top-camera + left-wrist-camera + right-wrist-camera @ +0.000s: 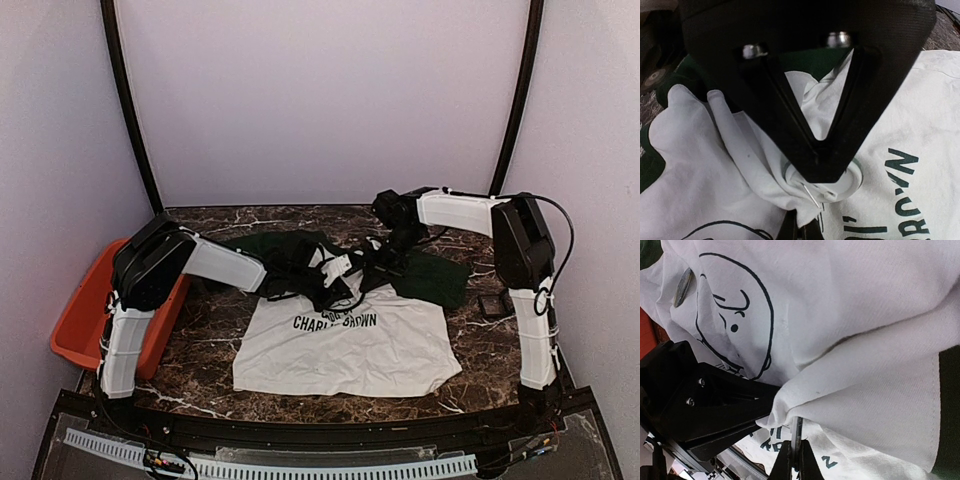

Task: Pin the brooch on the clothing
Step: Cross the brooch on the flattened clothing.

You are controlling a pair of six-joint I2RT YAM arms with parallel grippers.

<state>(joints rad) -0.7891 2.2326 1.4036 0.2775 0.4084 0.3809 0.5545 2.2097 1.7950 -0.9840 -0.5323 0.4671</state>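
White rumpled clothing (855,315) pinched by left end effector; right end effector pinches brooch (847,184).

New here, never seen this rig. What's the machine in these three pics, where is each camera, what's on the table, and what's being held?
It is two robot arms bolted at the near edge of a dark marble table: the left arm and the right arm. The wide picture comes from a fixed camera above and behind them. The two close-ups come from a camera on each wrist, looking along that arm's own fingers. A white T-shirt with dark green sleeves lies on the table, and an orange bin sits at the left side. The right hand is closed on a round white brooch, whose metal pin shows against the bunched cloth. The left hand is closed and appears to pinch a fold of the shirt.
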